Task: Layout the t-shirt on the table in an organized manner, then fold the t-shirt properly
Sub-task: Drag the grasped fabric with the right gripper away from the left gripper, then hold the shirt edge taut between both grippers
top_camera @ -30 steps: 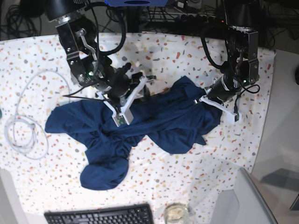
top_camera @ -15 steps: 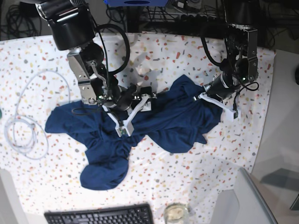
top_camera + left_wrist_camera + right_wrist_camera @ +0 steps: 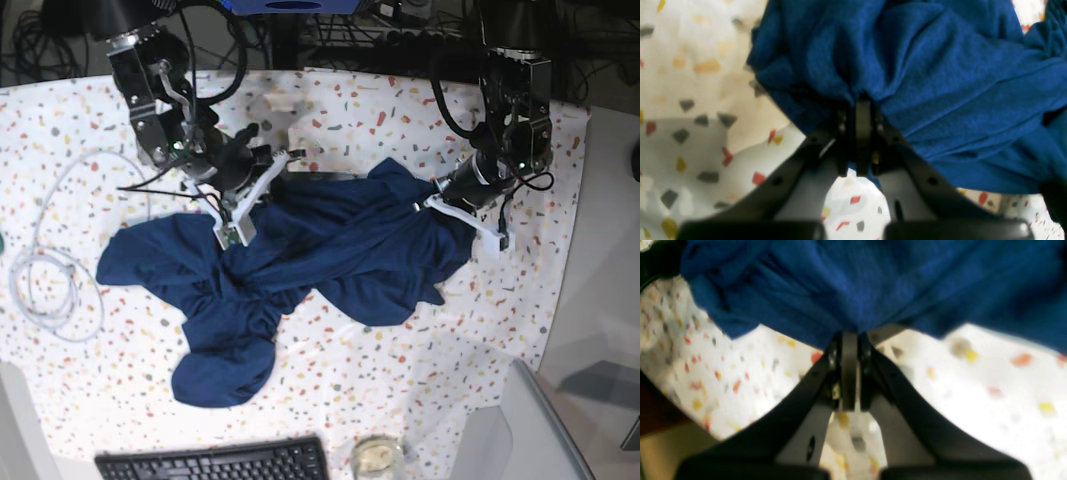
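Note:
The dark navy t-shirt lies crumpled across the middle of the speckled table, one bunched end trailing toward the front. My right gripper is at the shirt's left-centre and is shut on a fold. In the right wrist view its jaws meet on the t-shirt. My left gripper is shut on the shirt's right edge. The left wrist view shows the left gripper pinching gathered t-shirt cloth just above the table.
A coiled white cable lies at the table's left. A black keyboard and a glass sit at the front edge. A plain grey surface borders the right side, with a grey panel at the front right.
My right gripper has moved down and shut on the t-shirt. The left gripper has stayed put, still shut on the shirt.

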`<state>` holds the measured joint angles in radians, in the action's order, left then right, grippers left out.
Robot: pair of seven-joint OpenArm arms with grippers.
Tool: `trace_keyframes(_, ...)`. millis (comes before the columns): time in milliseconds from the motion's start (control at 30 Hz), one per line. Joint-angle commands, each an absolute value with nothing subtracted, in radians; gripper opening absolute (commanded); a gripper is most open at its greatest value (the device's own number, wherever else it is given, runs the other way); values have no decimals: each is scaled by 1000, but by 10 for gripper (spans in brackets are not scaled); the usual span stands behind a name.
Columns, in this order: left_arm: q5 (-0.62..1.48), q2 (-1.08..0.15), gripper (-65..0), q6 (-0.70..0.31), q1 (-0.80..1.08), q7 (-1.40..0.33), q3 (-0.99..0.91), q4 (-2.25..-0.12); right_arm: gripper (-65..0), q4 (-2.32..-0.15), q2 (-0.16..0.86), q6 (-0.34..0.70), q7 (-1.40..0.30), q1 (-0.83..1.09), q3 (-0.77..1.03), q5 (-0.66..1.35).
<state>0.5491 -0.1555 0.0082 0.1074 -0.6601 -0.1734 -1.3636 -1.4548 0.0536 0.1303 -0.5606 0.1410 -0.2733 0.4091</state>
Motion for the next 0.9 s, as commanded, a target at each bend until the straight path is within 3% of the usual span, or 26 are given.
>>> trace_keyframes(0,555,-166,-650,5,110,-647,-176,-1391,-650,-1514,74,137,-539,156,-268,420)
trace_keyframes(167,555,-179,-650,5,176,-647,-176,-1497,-650,-1685,168,137,-539,298,-222,421)
trace_keyframes(500,555,-292,-650,5,364,-651,-177,-1797,-650,-1870,229,137,-538,595,130,421)
trace_keyframes(867,555,-314,-650,5,421,-645,-163,-1681,-650,-1954,220,137,-538,615,486,423)
